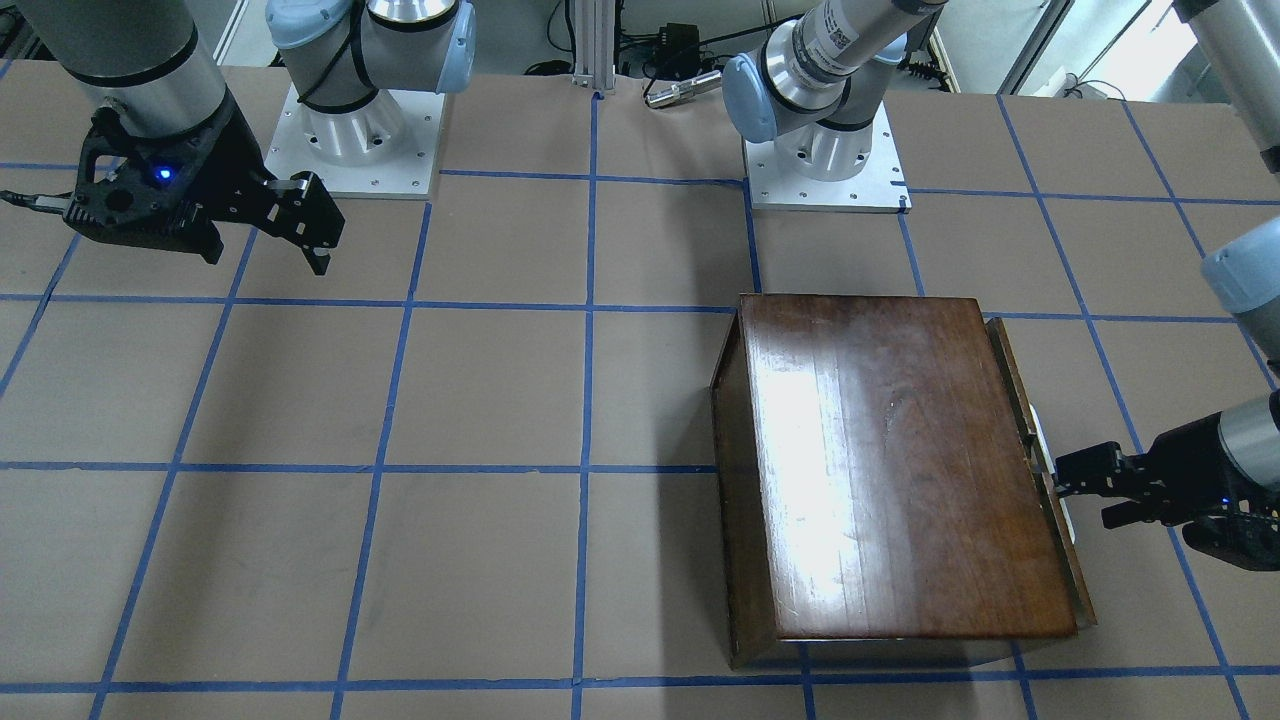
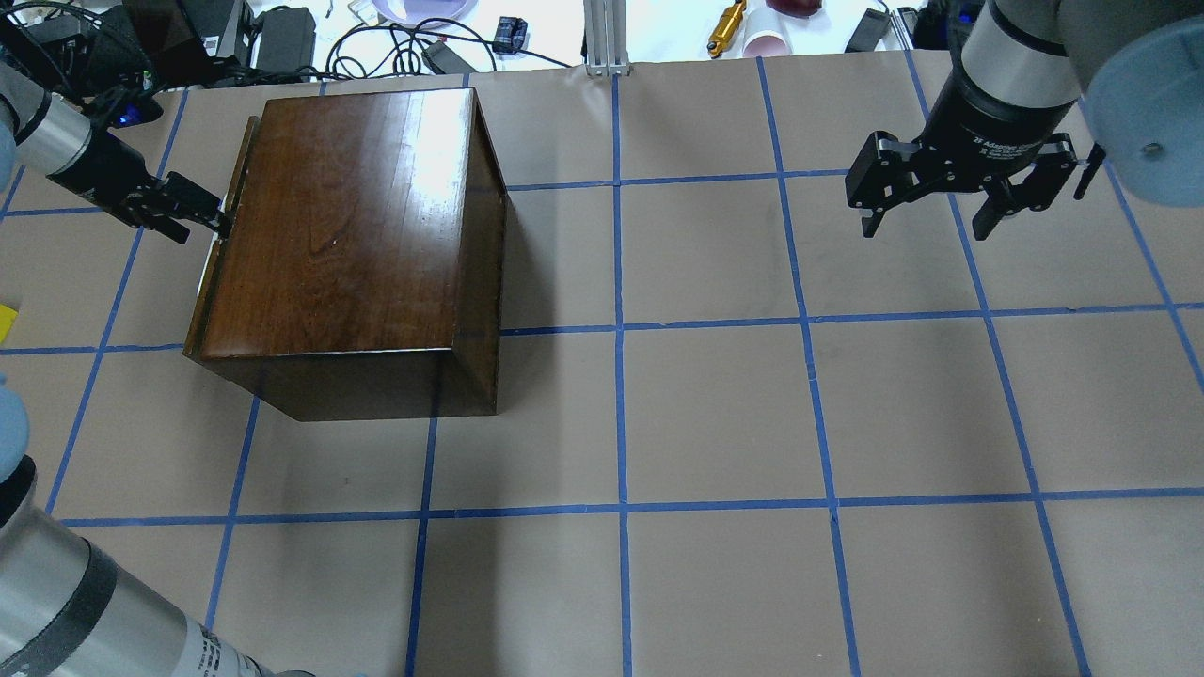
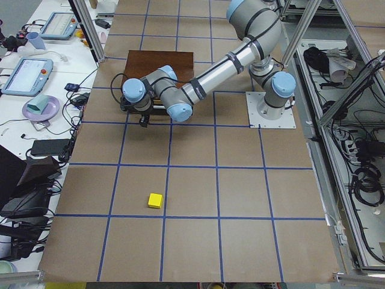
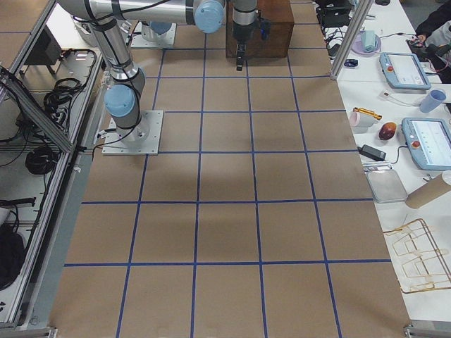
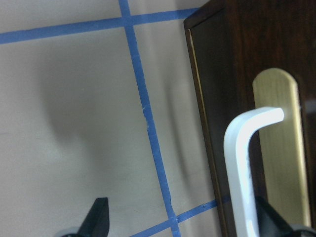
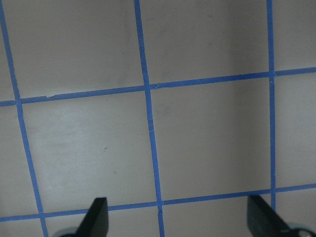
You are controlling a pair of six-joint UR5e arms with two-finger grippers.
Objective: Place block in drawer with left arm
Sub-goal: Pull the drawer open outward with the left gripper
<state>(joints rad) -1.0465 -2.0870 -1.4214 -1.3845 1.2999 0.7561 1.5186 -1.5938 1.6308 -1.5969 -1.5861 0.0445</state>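
Observation:
The dark-brown wooden box (image 2: 348,226) stands on the table's left half. Its drawer front panel (image 5: 237,74) faces my left gripper (image 2: 199,224) and looks slightly pulled out. The left gripper is open at the panel. In the left wrist view the metal pull (image 5: 242,163) lies between the fingers, close to the right-hand finger (image 5: 269,219). The yellow block (image 3: 155,200) lies on the table well away from the box, at the left edge of the overhead view (image 2: 5,320). My right gripper (image 2: 926,224) is open and empty, hovering above the table's right half.
Blue tape lines grid the brown table top (image 2: 715,414). The two arm bases (image 1: 350,130) stand at the robot's edge. Cables, cups and tablets (image 3: 27,75) lie on the side bench beyond the far edge.

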